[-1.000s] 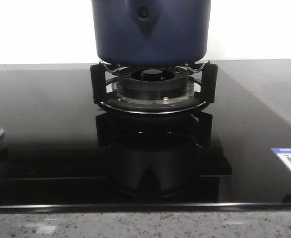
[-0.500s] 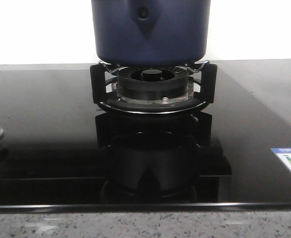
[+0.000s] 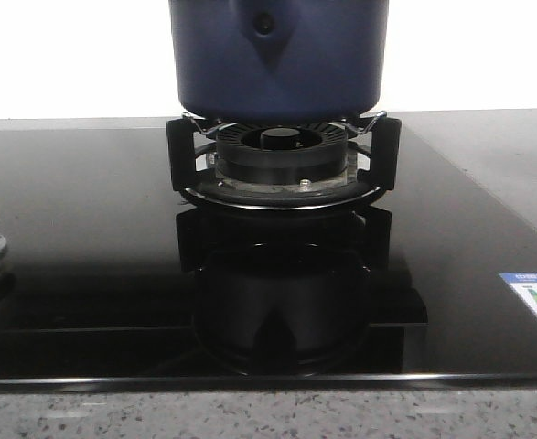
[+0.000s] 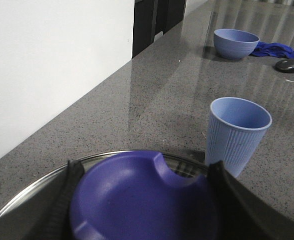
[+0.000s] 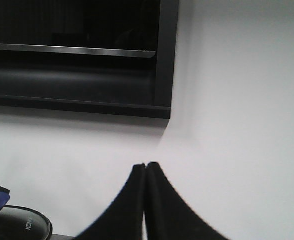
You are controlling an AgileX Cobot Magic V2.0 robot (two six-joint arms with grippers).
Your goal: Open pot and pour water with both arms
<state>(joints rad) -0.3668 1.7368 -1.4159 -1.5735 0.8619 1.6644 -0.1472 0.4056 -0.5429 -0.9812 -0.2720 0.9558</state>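
In the front view, beyond the speckled grey granite table (image 3: 268, 413) edge, the glossy black glass hob (image 3: 85, 256) carries a black ribbed gas burner (image 3: 283, 151) with a pan support, on which stands the large matte navy-blue cylindrical pot (image 3: 277, 59). The left gripper (image 4: 144, 200) fingers (image 4: 66, 190) are spread wide, closed on a smooth purple round knob (image 4: 136, 200) of a steel-rimmed glass lid (image 4: 36, 195); beyond stand a ribbed light-blue cup (image 4: 237, 132) and a blue bowl (image 4: 235, 43). The right gripper (image 5: 145, 172) fingers (image 5: 134, 200) are pressed together, holding nothing, before a plain white wall (image 5: 237, 125).

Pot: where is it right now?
Front view, top centre: the pot sits on the burner grate of the black cooktop.
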